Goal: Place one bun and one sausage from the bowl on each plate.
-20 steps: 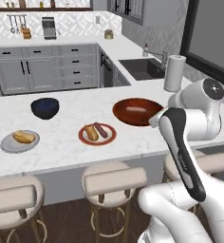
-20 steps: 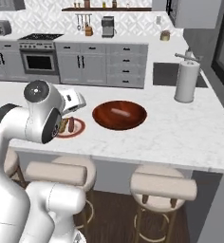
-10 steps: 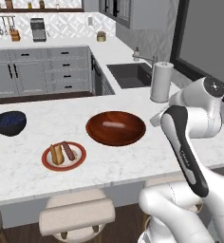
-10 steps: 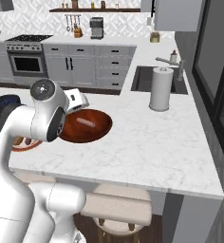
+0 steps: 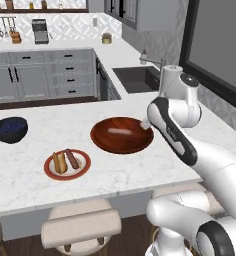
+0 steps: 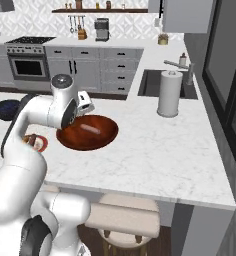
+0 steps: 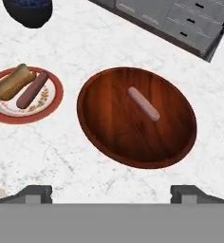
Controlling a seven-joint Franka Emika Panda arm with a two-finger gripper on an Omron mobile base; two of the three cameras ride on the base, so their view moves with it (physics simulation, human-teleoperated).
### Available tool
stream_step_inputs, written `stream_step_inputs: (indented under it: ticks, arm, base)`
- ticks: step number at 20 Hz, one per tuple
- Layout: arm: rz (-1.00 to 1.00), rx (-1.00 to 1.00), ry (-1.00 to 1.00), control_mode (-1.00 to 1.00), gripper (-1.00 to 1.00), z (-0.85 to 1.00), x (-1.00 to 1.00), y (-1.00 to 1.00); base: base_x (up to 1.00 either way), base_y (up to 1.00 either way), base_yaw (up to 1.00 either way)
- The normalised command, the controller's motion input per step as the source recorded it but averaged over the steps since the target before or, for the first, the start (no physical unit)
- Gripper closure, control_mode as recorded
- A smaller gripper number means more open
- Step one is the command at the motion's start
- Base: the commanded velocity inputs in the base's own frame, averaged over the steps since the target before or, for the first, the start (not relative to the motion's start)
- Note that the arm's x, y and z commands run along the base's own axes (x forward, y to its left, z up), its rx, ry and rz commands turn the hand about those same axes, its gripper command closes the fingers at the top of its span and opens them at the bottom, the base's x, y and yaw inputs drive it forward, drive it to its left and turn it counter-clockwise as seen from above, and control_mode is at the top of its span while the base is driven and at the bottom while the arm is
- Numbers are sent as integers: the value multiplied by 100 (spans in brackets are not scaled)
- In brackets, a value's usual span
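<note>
At the far left of the marble worktop (image 5: 115, 175) sits a small, deep dark blue bowl (image 5: 10, 129), well apart from the other things. To its right and nearer the front edge lies the red-rimmed plate (image 5: 67, 164) with a cream centre, carrying a bun (image 5: 59, 162) and a dark sausage (image 5: 72, 158) side by side, the bun on the left. In the hand view the same pair lies on this plate, touching or very nearly so. Just right of the plate, and slightly farther back, stands the wide reddish-brown bowl (image 5: 122, 135), glossy and shallow, with a single pale sausage (image 7: 143, 103) lying loose near its middle. The end effector (image 7: 111, 192) hangs above the near rim of this bowl, looking down into it; its two dark fingertips (image 7: 34, 193) stand wide apart at the bottom of the hand view, with nothing between them. Farther right, beyond the arm, a paper towel roll (image 6: 169, 93) stands upright near the sink (image 6: 165, 82) with its faucet (image 6: 180, 62) behind.
</note>
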Motion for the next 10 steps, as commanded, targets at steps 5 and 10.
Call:
stream_step_inputs:
  ticks: [5, 10]
  arm:
    - [28, -9, 20, -100, -100, -97, 100, 17]
    - [9, -20, 7, -100, -100, -53, 70, 7]
  base:
    - [0, 0, 0]
    - [0, 0, 0]
